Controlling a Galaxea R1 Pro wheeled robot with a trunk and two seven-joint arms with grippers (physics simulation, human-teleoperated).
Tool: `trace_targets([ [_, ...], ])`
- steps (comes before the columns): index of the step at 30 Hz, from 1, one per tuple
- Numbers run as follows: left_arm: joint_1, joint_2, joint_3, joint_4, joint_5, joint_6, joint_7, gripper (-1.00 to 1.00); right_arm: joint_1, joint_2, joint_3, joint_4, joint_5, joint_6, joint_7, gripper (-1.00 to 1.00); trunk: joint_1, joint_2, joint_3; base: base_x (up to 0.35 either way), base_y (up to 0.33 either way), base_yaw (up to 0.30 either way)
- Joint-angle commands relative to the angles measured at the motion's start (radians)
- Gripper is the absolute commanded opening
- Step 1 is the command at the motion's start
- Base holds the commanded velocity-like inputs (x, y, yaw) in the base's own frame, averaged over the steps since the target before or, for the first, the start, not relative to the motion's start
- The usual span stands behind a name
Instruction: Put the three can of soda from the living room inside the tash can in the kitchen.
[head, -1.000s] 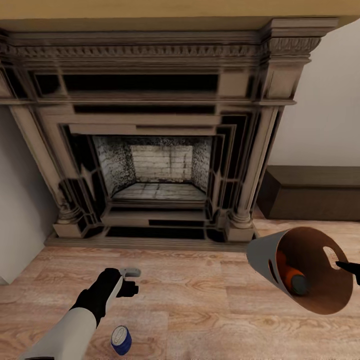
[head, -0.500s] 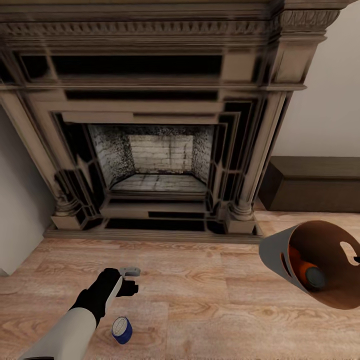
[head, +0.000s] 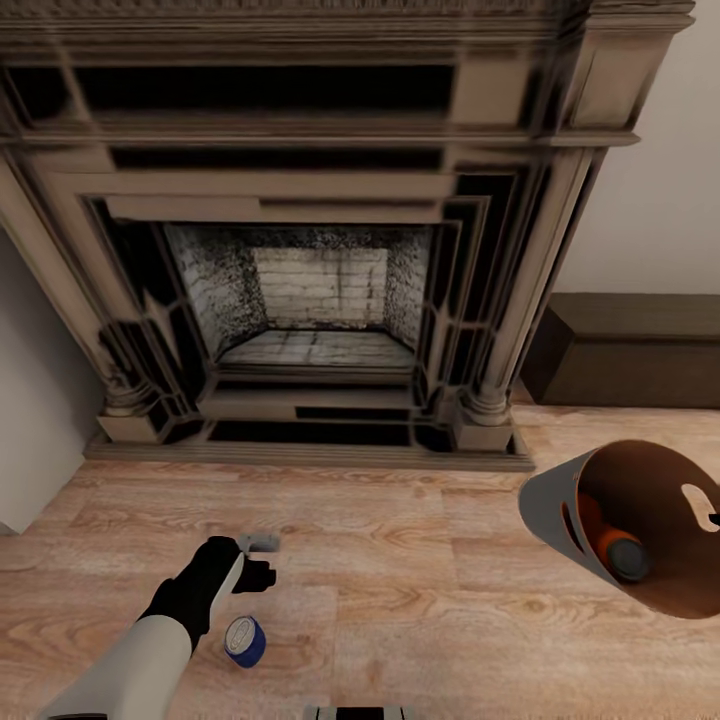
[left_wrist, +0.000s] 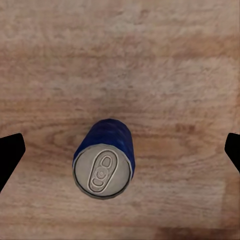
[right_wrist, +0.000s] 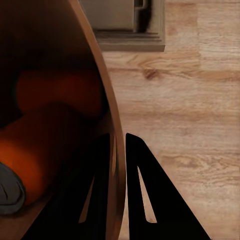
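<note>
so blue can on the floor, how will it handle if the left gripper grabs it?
Blue can stands upright on the wood floor, so a sideways nudge could tip it, and then it would likely roll. Smooth round wall looks slippery. The left gripper's fingertips straddle it, wide open; a centred squeeze should probably hold.

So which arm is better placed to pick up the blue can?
Left. Its pincer is open above the blue can upright on the floor; the right pincer is shut on the bin's wall.
</note>
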Motion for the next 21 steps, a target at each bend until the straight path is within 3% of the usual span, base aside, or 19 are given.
trace_targets([
  [1,0.0,0.0,0.001,0.0,0.0,0.0,0.0,1.0,-0.002,0.0,0.008,-0.001,-0.013,0.011,0.006,-1.0,0.0,0.0,-0.004,0.0,0.0,0.0],
  [21,0.0,0.003,-0.001,-0.001,0.004,-0.002,-0.001,1.0,-0.001,0.001,0.026,-0.001,-0.011,0.012,0.006,-1.0,0.009,-0.005,-0.081,0.0,0.0,0.0],
])
